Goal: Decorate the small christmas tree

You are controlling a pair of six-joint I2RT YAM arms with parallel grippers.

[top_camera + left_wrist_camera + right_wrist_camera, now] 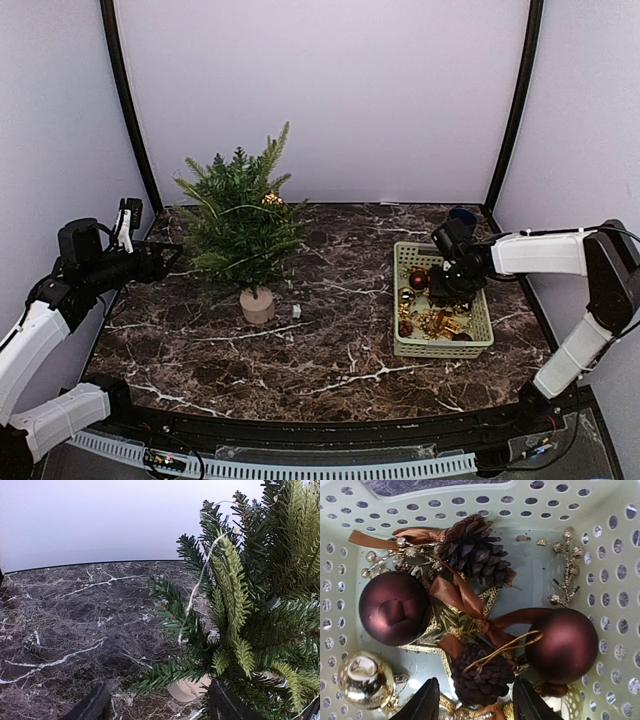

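Hanging in the basket (441, 351) by the right edge of the bench (330, 345), the right gripper (477, 700) straddles a pine cone (482, 672) half-wide, unclamped; the left gripper (160, 707) gapes wide beside the small christmas tree (240, 225).

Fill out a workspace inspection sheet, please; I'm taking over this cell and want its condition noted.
Surface: dark marbled table, white veins.
Job's things: small christmas tree upright in its beige pot, one gold bauble near the top; basket of ornaments at right.
Clutter: small white piece beside the pot.
Grippers: left gripper by the tree, jaws open, empty; right gripper down in the basket, jaws open astride a pine cone.
Cables: thin pale wire among the branches.
Surroundings: white walls, black poles.
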